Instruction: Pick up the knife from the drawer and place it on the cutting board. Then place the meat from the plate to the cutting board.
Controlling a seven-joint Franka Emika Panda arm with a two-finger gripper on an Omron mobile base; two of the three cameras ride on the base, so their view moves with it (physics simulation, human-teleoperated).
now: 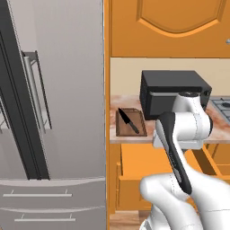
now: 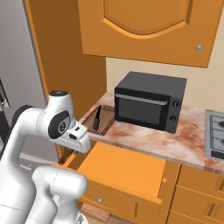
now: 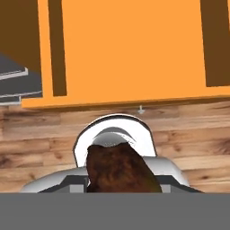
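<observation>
1. This is a rendered home kitchen, fitted with orange wooden cabinets above a marbled stone counter.
2. A tall grey refrigerator with bar handles stands at the counter's left end.
3. A black microwave sits on the counter, and the edge of a stove top shows further right.
4. A cutting board bearing a knife lies beside the microwave, above an open drawer; the floor is wood plank.
</observation>
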